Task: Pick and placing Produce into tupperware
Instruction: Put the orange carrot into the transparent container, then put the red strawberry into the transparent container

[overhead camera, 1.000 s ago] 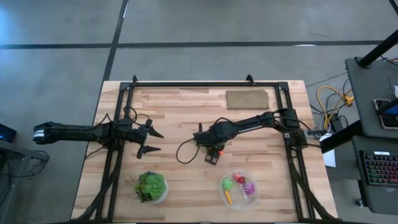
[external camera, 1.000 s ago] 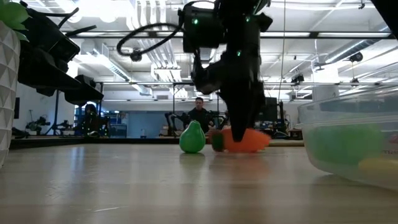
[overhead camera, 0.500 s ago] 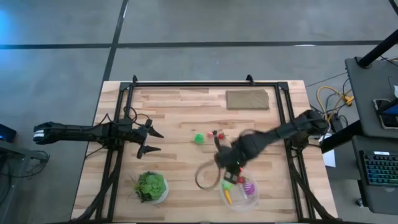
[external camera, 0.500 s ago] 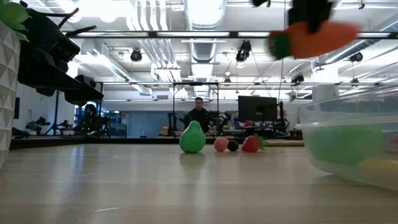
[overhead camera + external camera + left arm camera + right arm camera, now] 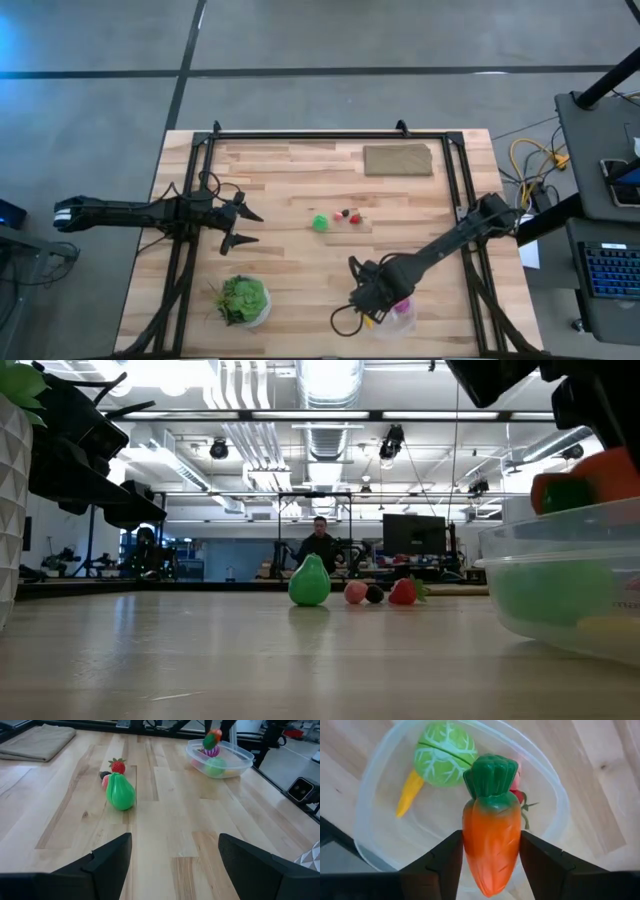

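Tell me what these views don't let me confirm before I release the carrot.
- High view: the tupperware is partly covered by the right gripper; contents only partly visible.
- Low view: carrot and container cut off at the picture's edge.
- Right wrist view: a red piece sits hidden behind the carrot.
- Dark piece by the pear: too small to identify.

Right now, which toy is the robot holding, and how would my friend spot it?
Find the clear round tupperware at the table's near edge, right of the white bowl of leafy greens. Hanging just above it, pinched in the right tool, is the carrot. It is bright orange with a green top, the only toy in the air; the others lie inside the container or on the wood.
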Robot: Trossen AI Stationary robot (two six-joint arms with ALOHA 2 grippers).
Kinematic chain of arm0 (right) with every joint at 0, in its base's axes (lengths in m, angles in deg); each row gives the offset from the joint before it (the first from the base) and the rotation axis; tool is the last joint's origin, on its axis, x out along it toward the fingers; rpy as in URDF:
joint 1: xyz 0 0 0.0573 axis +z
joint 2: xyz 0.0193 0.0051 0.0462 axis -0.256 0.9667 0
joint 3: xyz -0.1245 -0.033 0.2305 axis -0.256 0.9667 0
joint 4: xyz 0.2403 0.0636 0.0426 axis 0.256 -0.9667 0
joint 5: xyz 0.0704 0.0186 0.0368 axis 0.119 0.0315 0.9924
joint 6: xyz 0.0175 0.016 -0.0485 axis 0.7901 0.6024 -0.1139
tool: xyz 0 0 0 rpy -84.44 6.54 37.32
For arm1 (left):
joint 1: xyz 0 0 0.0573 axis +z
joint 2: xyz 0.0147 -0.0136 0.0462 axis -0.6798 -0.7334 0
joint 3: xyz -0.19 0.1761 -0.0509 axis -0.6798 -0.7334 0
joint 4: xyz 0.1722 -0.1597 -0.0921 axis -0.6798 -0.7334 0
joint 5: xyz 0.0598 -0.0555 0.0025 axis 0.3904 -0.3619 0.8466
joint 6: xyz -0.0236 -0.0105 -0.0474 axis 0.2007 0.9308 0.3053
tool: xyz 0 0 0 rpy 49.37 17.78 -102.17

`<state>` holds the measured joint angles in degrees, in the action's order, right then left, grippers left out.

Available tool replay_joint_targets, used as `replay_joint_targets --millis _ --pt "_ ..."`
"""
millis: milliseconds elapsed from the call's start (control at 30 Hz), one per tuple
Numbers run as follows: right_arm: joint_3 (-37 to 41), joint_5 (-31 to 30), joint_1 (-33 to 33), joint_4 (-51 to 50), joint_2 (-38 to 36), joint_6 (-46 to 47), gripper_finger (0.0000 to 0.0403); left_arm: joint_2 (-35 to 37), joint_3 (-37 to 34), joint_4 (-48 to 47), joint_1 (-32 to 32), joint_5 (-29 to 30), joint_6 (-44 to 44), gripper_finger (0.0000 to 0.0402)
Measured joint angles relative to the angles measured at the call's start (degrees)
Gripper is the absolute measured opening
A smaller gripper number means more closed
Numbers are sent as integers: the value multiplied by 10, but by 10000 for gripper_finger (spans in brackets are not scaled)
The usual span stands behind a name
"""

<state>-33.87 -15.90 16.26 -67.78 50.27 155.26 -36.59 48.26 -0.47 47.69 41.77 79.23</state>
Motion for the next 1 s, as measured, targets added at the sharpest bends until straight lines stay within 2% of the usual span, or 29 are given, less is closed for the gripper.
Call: replay_joint_targets --millis 300,500,600,733,833,900,1000 --pt "0 -1 0 16 0 15 274 0 0 0 0 0 0 283" --pt "-12 -76 -26 1 -28 -15 294 0 0 0 0 0 0 283" --pt "-15 -88 -66 -1 -40 -101 291 0 0 0 0 0 0 283" --pt "-15 -92 -123 -1 -40 -297 283 0 0 0 0 0 0 283" --pt "-15 -137 -157 -1 -39 -439 275 0 0 0 0 0 0 283" --pt "-15 -156 -179 -1 -38 -496 270 0 0 0 0 0 0 283" --pt "-13 -156 -212 0 -38 -533 262 0 0 0 0 0 0 283"
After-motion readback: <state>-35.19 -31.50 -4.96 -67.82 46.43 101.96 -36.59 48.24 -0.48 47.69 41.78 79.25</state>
